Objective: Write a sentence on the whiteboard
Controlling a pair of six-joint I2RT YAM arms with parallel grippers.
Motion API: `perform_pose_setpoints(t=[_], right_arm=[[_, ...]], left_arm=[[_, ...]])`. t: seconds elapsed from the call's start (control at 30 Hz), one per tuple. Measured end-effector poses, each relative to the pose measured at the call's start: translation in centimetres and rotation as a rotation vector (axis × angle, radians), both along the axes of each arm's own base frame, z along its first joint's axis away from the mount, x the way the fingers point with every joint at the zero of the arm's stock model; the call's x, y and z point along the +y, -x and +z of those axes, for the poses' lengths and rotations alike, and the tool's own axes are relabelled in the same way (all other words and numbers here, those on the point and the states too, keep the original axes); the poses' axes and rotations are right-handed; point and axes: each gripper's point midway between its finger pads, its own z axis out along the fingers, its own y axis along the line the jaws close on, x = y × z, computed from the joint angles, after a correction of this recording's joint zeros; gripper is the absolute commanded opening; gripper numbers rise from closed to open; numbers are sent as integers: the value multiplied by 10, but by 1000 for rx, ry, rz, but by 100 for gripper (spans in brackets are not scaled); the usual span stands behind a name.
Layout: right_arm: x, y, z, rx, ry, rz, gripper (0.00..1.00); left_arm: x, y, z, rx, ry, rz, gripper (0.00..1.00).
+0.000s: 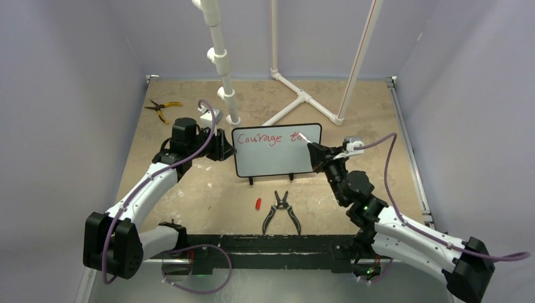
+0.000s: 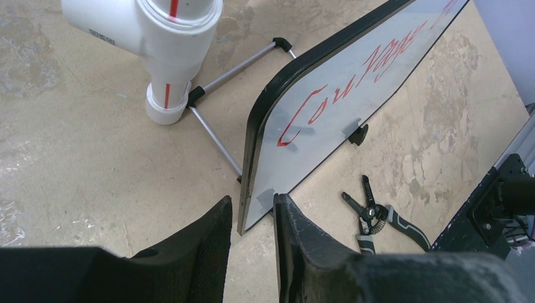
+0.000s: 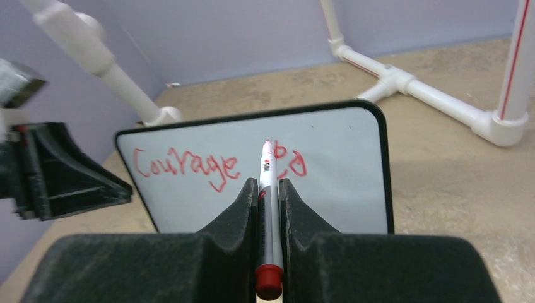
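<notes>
The whiteboard (image 1: 277, 158) (image 2: 340, 101) (image 3: 328, 183) stands upright mid-table on small black feet. Red writing, the sentence (image 1: 260, 139) (image 2: 353, 82) (image 3: 183, 165), reads "Courage" plus two more letters on the top line. My right gripper (image 1: 313, 150) (image 3: 267, 182) is shut on a grey marker (image 3: 267, 208) with a red end. The marker's tip is held off the board in front of the last letters. My left gripper (image 1: 227, 147) (image 2: 252, 199) is open, its jaws straddling the board's left edge about midway up, with a slim gap showing.
Black wire strippers (image 1: 281, 211) (image 2: 378, 214) and a red marker cap (image 1: 257, 203) lie in front of the board. Yellow-handled pliers (image 1: 161, 107) sit far left. A white PVC post (image 1: 222, 63) (image 2: 167, 50) and pipe frame (image 1: 303, 98) stand behind the board.
</notes>
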Motion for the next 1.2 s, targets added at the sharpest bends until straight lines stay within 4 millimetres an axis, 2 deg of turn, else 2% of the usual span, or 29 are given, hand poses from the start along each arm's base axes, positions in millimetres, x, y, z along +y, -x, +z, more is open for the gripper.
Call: perform_pose_setpoints(t=[0.1, 0.2, 0.33, 0.43, 0.57, 0.8, 1.0, 1.2], right_arm=[[6, 11, 19, -48, -40, 76, 0], [22, 18, 24, -69, -47, 170, 0], [56, 25, 7, -41, -15, 283, 0], [84, 32, -18, 5, 24, 362, 0], [112, 36, -36, 31, 48, 419, 0], [158, 31, -35, 16, 35, 462, 0], [180, 25, -39, 14, 37, 458, 0], [178, 19, -45, 26, 45, 411, 0]], left_arm=[[-1, 1, 0, 2, 4, -6, 32], [-3, 1, -2, 10, 9, -15, 33], [-5, 2, -4, 25, 19, -25, 34], [-6, 2, -5, 28, 21, -29, 34], [-7, 1, -7, 31, 24, -35, 32], [-8, 0, -8, 36, 24, -36, 28], [-8, 0, -11, 44, 22, -36, 22], [-7, 0, -11, 44, 18, -31, 19]])
